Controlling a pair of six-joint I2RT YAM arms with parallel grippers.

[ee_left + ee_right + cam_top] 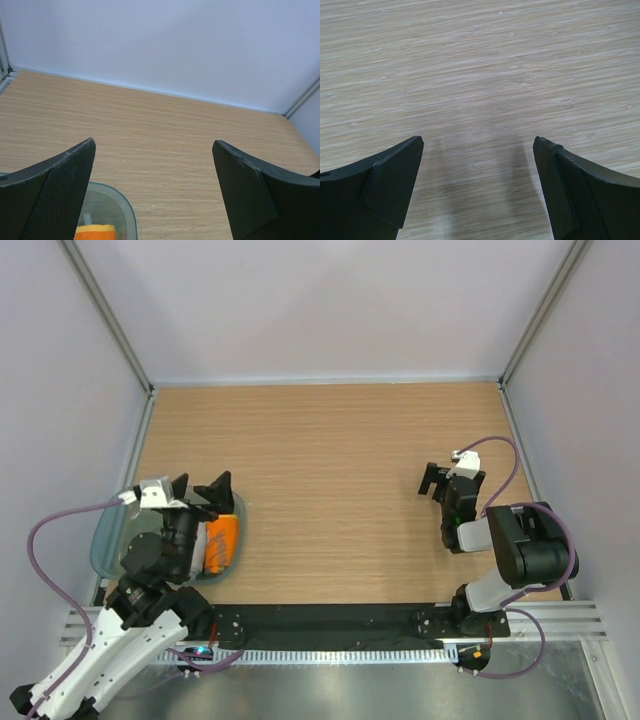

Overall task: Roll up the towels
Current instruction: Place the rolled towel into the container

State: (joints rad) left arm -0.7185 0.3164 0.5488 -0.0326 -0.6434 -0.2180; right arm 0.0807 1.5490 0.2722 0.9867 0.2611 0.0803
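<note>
Left end effector wide open, empty, near orange towel in teal tub; right end effector wide open, empty

The light is bright and even in all three views. It is soft, comes from above, and gives the pale walls a cool bluish tint. The bench carries no hard shadows. In the right wrist view only two faint grey shadows lie on the wood, just ahead of the fingers of the right claw. The metal strip at the near edge gives a dull glare. The top view is sharp, and its frame posts lean outward. In the wrist views the wood grain is clear, the near black fingers look a little soft, and the orange towel is strongly saturated.
</note>
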